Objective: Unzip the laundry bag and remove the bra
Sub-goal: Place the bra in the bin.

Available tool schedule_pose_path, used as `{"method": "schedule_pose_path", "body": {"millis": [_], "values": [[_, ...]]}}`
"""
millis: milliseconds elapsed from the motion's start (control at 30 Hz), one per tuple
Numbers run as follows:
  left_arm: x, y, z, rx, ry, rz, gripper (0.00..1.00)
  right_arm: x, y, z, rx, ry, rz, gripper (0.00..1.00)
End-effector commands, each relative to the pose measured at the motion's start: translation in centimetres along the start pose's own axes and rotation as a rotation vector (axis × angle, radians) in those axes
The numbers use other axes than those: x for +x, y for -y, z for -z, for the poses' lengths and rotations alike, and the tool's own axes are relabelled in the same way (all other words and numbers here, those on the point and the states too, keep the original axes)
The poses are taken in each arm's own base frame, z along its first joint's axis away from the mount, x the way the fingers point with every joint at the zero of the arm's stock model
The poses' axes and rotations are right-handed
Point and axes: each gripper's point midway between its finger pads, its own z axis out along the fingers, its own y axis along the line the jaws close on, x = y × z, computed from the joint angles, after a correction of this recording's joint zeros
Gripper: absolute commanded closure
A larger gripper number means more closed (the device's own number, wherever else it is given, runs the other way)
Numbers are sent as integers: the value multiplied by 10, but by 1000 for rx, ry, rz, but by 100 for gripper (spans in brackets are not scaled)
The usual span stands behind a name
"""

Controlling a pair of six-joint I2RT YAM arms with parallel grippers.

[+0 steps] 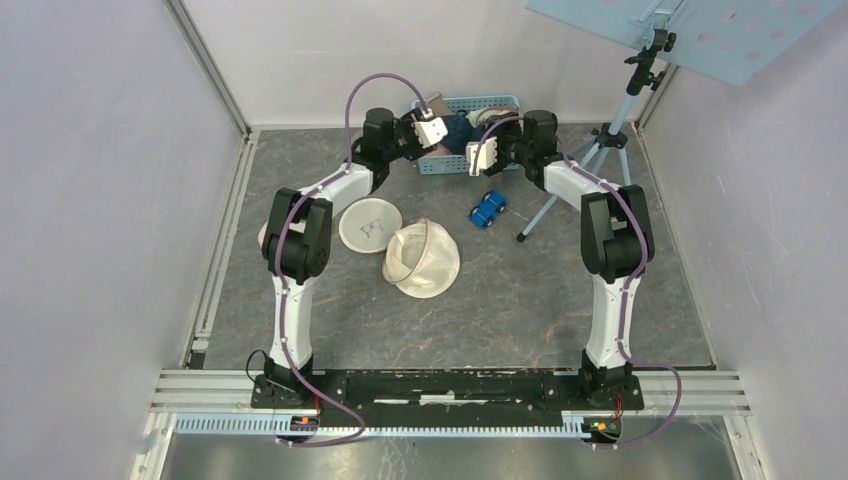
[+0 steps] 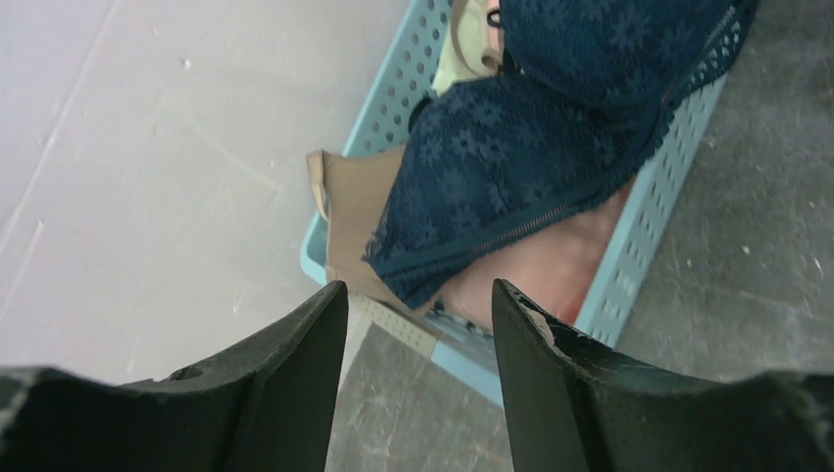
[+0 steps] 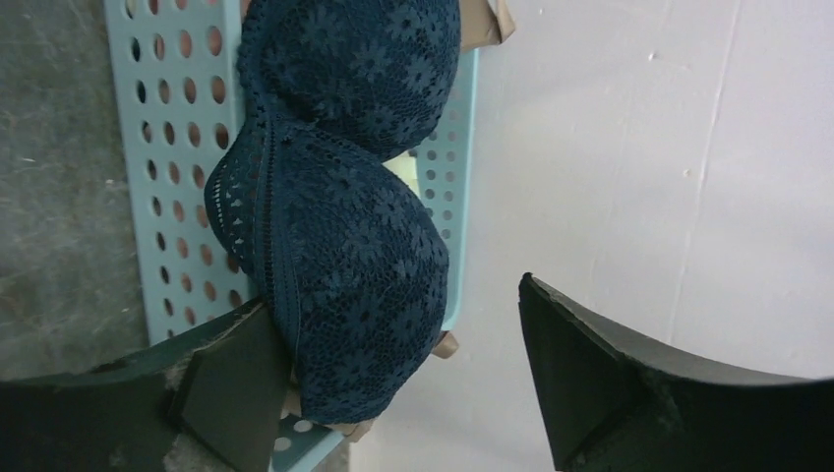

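1. The dark blue lace bra [image 2: 551, 128] lies in the light-blue perforated basket [image 2: 639, 246] at the far edge of the table, against the back wall. It is draped over a beige garment [image 2: 359, 211] in the same basket.
2. In the right wrist view the bra [image 3: 344, 197] runs lengthwise along the basket [image 3: 167, 197], with its two cups stacked one above the other in the frame and one end hanging over the basket's rim.
3. The left gripper [image 2: 418, 295] hovers just short of the basket's near corner with its jaws apart and nothing between them. The bra's lace edge lies just beyond its fingertips.
4. The right gripper [image 3: 393, 295] stands with its jaws wide apart and clamps nothing. The bra's lower cup sits right beside one finger [image 3: 231, 383], but contact cannot be told.
5. From above, both arms reach to the far end of the table and both grippers sit at the basket [image 1: 440, 165], the left gripper [image 1: 432, 130] at its left part and the right gripper [image 1: 483, 150] at its right part.
6. The white mesh laundry bag [image 1: 422, 258] lies open on the grey table [image 1: 520, 310] near the left arm's elbow, well apart from the basket, with its round flap [image 1: 370, 225] spread flat beside it.
7. A small blue toy car [image 1: 487, 209] stands on the table between the bag and the basket.
8. A tripod stand [image 1: 600, 160] stands at the far right of the table.
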Motion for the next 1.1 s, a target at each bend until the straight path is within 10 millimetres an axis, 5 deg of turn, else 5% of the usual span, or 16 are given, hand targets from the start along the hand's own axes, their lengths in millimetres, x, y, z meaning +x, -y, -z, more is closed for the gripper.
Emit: {"method": "schedule_pose_path", "body": {"millis": [0, 67, 267, 500, 933, 1067], "values": [[-30, -20, 26, 47, -16, 99, 37, -22, 56, 27, 50, 55, -41, 11], [-32, -20, 30, 72, -50, 166, 35, -27, 54, 31, 17, 75, -80, 3], [-38, -14, 43, 127, -116, 369, 32, -38, 44, 43, -71, 87, -231, 2], [-60, -10, 69, 143, -111, 544, 31, -41, 67, 50, -18, 47, -611, 3], [-89, 2, 114, 126, -96, 735, 32, -18, 56, 42, 130, -225, -1097, 44], [-101, 3, 123, 139, -90, 788, 28, -9, 40, 28, 110, -271, -1153, 48]]}}
